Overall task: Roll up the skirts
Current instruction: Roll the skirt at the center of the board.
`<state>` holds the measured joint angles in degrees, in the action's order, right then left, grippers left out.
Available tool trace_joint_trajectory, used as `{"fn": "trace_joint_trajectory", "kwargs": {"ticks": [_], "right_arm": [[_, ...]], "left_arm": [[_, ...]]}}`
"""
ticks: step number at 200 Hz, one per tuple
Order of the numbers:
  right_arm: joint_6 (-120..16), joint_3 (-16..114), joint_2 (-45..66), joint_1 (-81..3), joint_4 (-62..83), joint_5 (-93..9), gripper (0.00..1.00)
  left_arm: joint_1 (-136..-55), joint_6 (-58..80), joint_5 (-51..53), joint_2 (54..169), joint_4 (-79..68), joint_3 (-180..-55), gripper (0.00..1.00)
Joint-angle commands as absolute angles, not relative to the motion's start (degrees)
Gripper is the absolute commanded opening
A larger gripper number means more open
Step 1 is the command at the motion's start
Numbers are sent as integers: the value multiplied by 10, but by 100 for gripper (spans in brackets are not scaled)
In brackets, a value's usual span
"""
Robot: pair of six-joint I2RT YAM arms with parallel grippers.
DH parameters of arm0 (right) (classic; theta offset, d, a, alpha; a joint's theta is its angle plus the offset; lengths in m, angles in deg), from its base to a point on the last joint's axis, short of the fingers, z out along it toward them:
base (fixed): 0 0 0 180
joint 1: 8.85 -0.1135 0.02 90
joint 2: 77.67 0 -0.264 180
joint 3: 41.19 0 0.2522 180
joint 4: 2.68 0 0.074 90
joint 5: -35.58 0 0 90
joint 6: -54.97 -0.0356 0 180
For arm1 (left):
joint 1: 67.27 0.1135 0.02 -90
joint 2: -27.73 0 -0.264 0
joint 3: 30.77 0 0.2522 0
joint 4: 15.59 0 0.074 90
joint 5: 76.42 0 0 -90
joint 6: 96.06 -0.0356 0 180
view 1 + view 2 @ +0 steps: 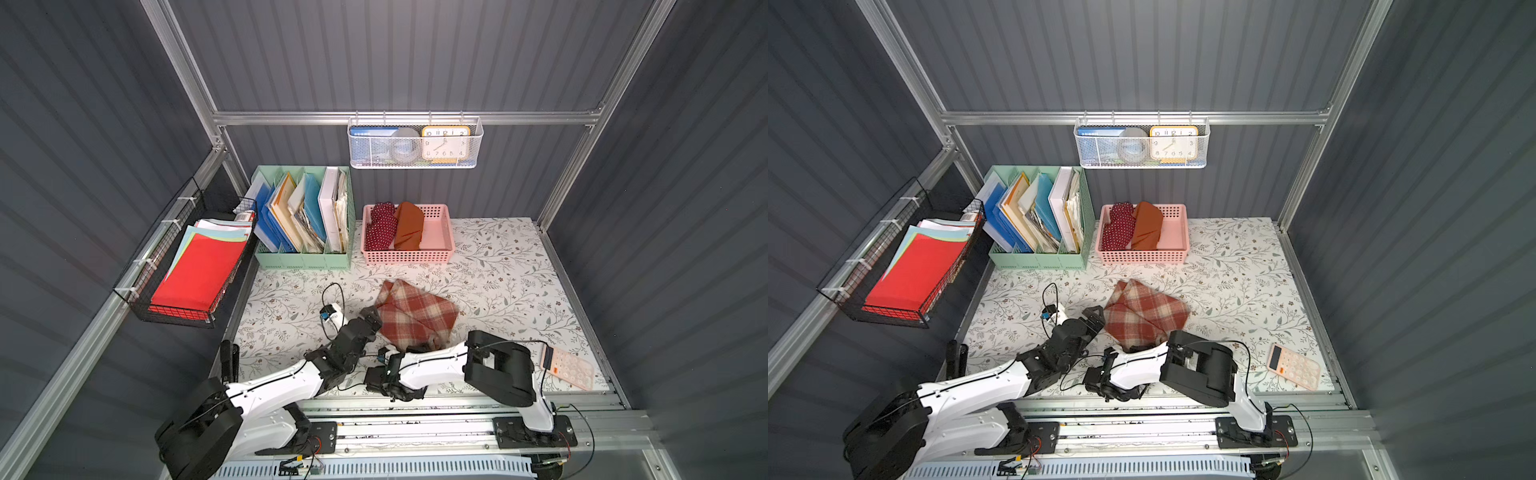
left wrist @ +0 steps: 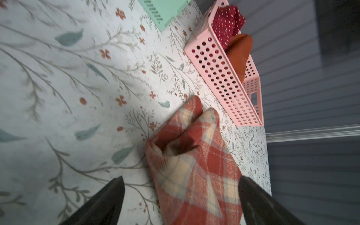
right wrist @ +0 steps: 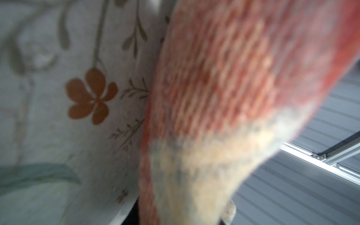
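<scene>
Plaid skirt (image 2: 196, 153) seemingly within right pincer

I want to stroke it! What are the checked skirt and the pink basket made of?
The checked skirt looks like wool: fuzzy, thick weave up close. The pink basket seems plastic: smooth, stiff walls with neat round holes.

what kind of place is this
Probably a mock office desk inside a robot test booth: a mint file organizer, a clock in a hanging basket, a calculator, all within aluminium framing.
</scene>
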<state>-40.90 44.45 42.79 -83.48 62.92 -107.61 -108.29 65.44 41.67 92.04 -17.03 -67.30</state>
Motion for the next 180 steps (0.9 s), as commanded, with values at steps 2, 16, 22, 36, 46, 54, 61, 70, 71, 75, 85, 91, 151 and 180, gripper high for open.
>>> {"fn": "trace_joint_trajectory", "kwargs": {"ticks": [2, 16, 22, 36, 46, 54, 61, 70, 71, 75, 85, 91, 151, 180], "right_arm": [[-396, 421, 462, -836, 602, -930, 0], [-393, 421, 460, -838, 600, -921, 0], [-392, 421, 456, -838, 599, -915, 0], [-387, 420, 443, -838, 594, -895, 0], [-385, 416, 429, -838, 590, -874, 0], [-381, 414, 415, -838, 584, -848, 0], [-376, 410, 400, -838, 575, -826, 0], [-376, 408, 382, -838, 564, -801, 0], [-376, 408, 380, -837, 562, -798, 0], [-376, 407, 372, -836, 560, -785, 0], [-374, 409, 351, -833, 553, -746, 0], [-373, 410, 338, -833, 549, -723, 0], [-394, 361, 218, -769, 475, -443, 0], [-416, 319, 186, -683, 411, -273, 0]], "left_arm": [[-1040, 593, 400, 885, -133, -683, 99], [-1016, 569, 394, 868, -117, -694, 100], [-1007, 563, 394, 860, -106, -699, 99], [-992, 548, 400, 836, -79, -710, 99], [-985, 543, 411, 818, -52, -717, 99], [-982, 535, 416, 802, -40, -719, 100], [-980, 532, 419, 787, -28, -717, 99], [-979, 530, 421, 770, -18, -713, 100], [-979, 530, 421, 767, -17, -713, 100], [-979, 531, 423, 760, -12, -710, 100], [-979, 538, 421, 743, -2, -702, 99], [-979, 539, 418, 733, 1, -697, 100], [-979, 556, 404, 649, 64, -668, 99], [-979, 558, 396, 618, 78, -660, 98]]}}
